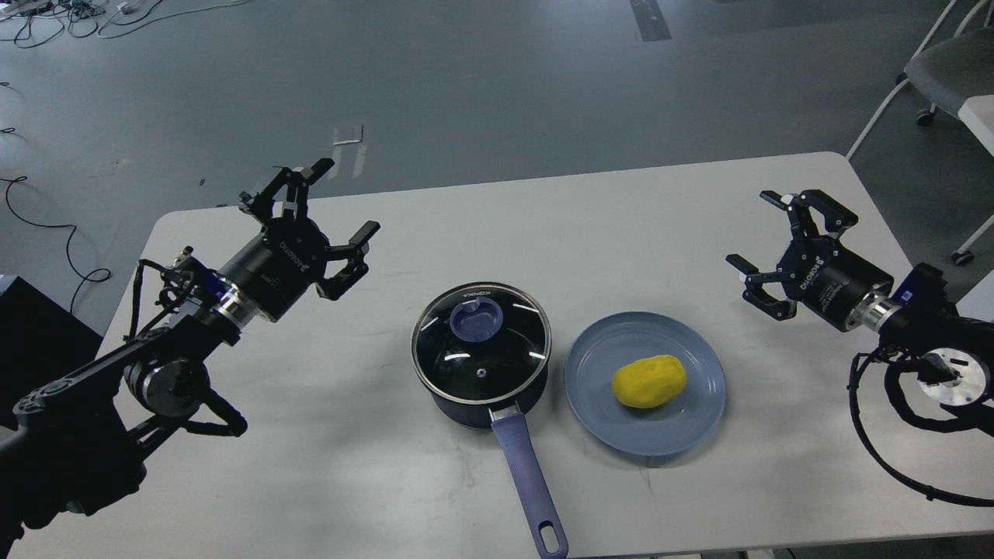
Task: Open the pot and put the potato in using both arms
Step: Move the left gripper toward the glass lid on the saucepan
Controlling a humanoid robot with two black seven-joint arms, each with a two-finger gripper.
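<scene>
**Lid On, Potato Waiting, Both Arms Wide**

Here we are at the white table [373,466], and the pot [481,353] sits right in the middle of it, dark navy, its glass lid [481,341] firmly in place with the blue knob [475,320] on top. The long blue-purple handle [528,481] runs toward the near edge, slanting a little to the right, end hole showing.

Just beside the pot, on its right, lies the flat blue plate [683,419], and on that plate rests the potato [649,380], bright yellow, lumpy, lying near the plate's centre. Pot and plate look almost touching at their rims.

Now the arms. The left end effector [322,210] hangs over the table's left side, well apart from the pot, fingers spread wide, released, gripping nothing. Over on the right, the right end effector [769,244] hovers near the table's right edge, well clear of the plate, its fingers splayed open too, nothing between them.

Beyond the table, grey floor [497,78], with cables [46,19] at the far left and a chair [943,74] at the far right.
</scene>
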